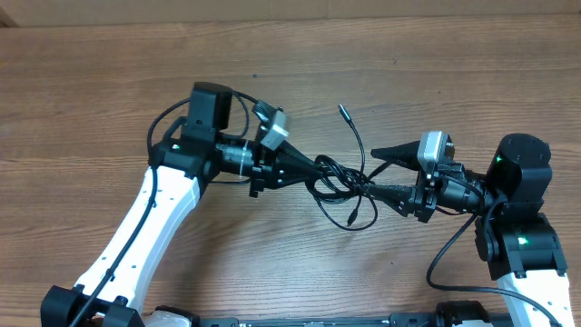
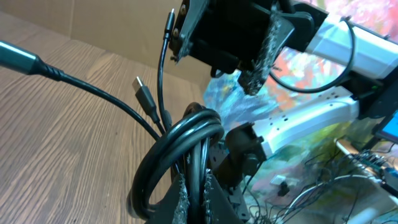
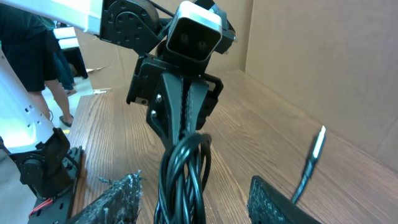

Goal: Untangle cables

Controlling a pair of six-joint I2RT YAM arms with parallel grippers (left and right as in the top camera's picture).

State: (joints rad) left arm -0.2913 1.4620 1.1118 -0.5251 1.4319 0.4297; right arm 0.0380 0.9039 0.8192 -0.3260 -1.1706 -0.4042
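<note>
Several thin black cables [image 1: 340,182] hang as a twisted bundle above the wooden table between my two grippers. My left gripper [image 1: 309,169] is shut on the left end of the bundle; in the left wrist view its fingers [image 2: 181,200] pinch the cables [image 2: 186,137] between them. My right gripper [image 1: 378,173] stands open around the right part of the bundle. In the right wrist view the cables [image 3: 186,174] pass between its pads [image 3: 115,199] with a gap on each side. One plug tip [image 1: 343,111] sticks out toward the back, another [image 1: 349,221] hangs toward the front.
Bare wooden table [image 1: 109,82] lies all around the arms. A cardboard wall [image 3: 323,56] stands behind the table. A person [image 3: 25,68] stands beyond the table's edge in the right wrist view.
</note>
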